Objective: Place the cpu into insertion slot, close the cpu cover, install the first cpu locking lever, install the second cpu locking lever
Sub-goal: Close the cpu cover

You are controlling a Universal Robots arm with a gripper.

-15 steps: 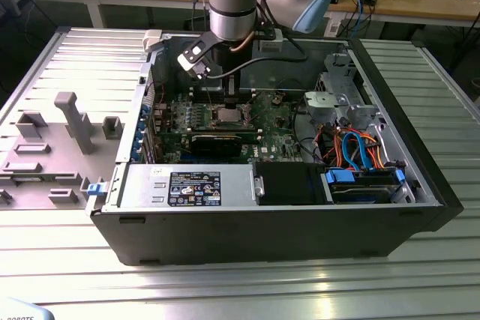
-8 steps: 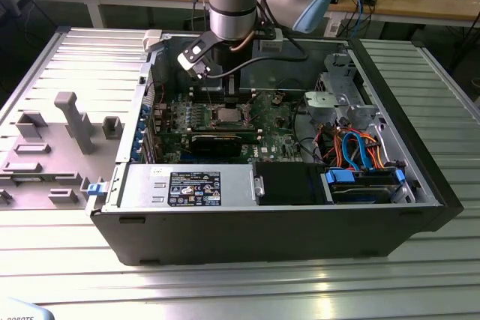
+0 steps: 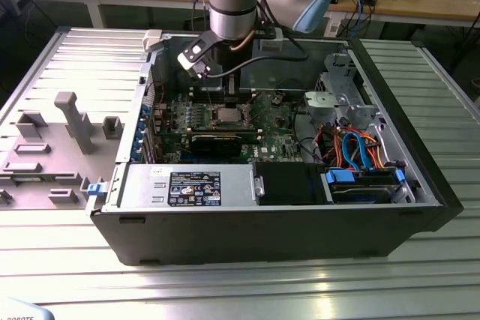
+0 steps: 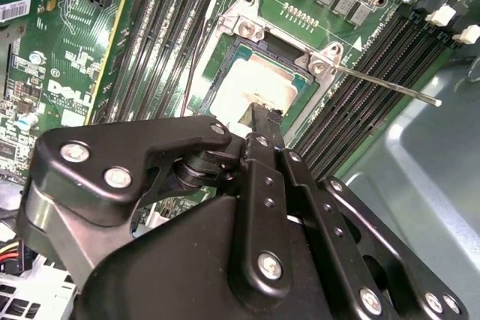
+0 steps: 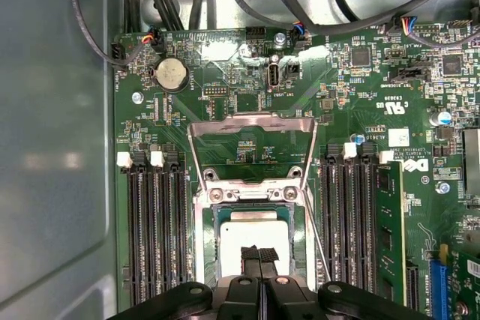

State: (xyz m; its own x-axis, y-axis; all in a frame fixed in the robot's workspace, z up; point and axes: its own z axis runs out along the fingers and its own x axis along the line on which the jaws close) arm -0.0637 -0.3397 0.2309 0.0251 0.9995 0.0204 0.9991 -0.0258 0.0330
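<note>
Gripper (image 5: 259,251), fingers pinched together, sits over, perhaps touching, the cpu (image 5: 255,226) in the insertion slot (image 5: 204,237); cpu cover (image 5: 251,120) flipped open, memory slots (image 5: 154,230) flanking.

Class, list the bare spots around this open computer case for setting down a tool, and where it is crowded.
Free: the slatted table in front of the case, and beside it at the exterior view's right. Crowded: the motherboard around the gripper, the cable bundle.
</note>
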